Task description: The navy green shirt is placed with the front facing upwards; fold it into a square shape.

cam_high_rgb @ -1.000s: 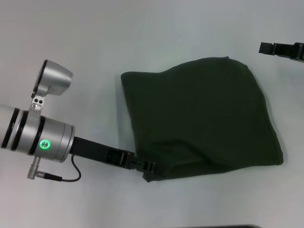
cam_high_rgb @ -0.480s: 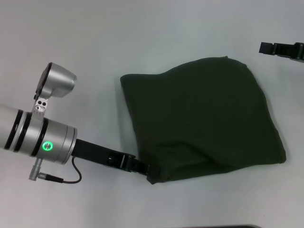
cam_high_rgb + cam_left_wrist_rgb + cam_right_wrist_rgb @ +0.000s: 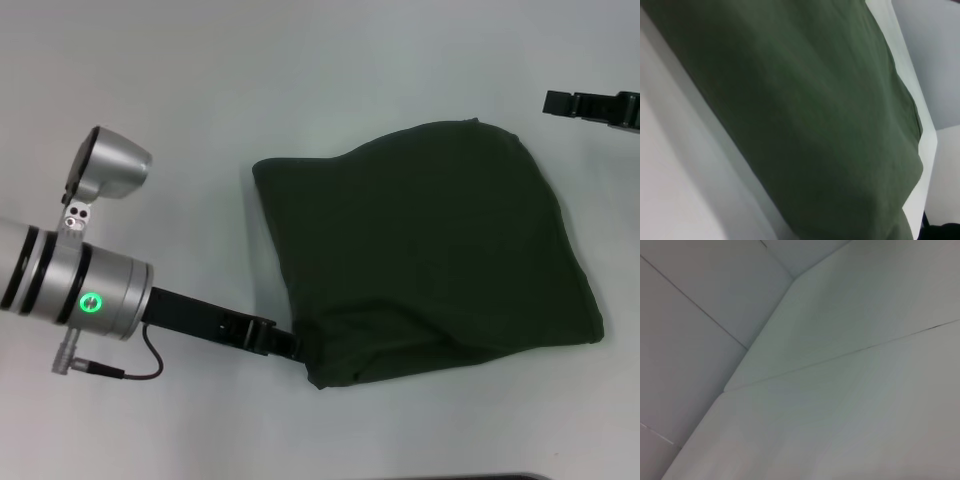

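Pale tabletop (image 3: 300, 80) is lying bare around your navy green shirt (image 3: 430, 250), which is sitting folded at centre with its plain side up. Your left arm is reaching in low from the left, its left gripper (image 3: 300, 350) touching the shirt's near-left corner; you cannot tell its finger spread. Your right gripper (image 3: 590, 105) is waiting at the far right edge, well apart.

surface: plain pale grey-white flat counter (image 3: 330, 70) | light: even, soft shadows | backdrop: pale panelled wall (image 3: 700, 315) with thin seams
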Available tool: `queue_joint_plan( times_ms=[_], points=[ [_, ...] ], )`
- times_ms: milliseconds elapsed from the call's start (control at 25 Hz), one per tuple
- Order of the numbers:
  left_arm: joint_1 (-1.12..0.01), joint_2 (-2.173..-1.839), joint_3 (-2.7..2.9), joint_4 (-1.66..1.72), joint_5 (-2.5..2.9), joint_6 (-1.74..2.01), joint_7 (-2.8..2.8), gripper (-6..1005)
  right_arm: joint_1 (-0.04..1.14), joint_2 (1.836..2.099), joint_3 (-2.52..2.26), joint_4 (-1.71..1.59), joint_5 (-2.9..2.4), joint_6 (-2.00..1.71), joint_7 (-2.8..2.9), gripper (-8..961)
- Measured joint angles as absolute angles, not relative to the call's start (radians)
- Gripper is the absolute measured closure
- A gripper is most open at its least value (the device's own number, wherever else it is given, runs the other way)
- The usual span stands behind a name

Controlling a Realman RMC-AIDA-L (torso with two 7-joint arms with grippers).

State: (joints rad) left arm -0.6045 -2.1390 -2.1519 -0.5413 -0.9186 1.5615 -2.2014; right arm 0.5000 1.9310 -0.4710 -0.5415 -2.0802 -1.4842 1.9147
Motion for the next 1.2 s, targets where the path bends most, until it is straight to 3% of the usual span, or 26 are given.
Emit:
queue_joint_plan(
  times_ms=[560,760,960,1200],
  points=[
    [-0.605,-2.123,-2.152,-0.544,-0.918,1.587,-2.208,899,0.500,1.933,-0.476,-0.541,-2.085,-1.480,1.913,646],
    [-0.601,-2.115,-2.160,-0.548,-0.923,1.629,-2.215,848,0.500,1.930,-0.473,-0.541,-2.085,-1.481,1.914,647],
    [-0.601,-2.120,-2.169,-0.541,-0.923,1.617,-2.226,648,0.499,1.929,-0.470,-0.541,-2.085,-1.481,1.916,647],
    [-0.606,-2.134,-2.166,-0.538,-0.919,1.590,-2.235,523,0.499,1.927,-0.469,-0.541,-2.083,-1.480,1.916,647]
  ],
)
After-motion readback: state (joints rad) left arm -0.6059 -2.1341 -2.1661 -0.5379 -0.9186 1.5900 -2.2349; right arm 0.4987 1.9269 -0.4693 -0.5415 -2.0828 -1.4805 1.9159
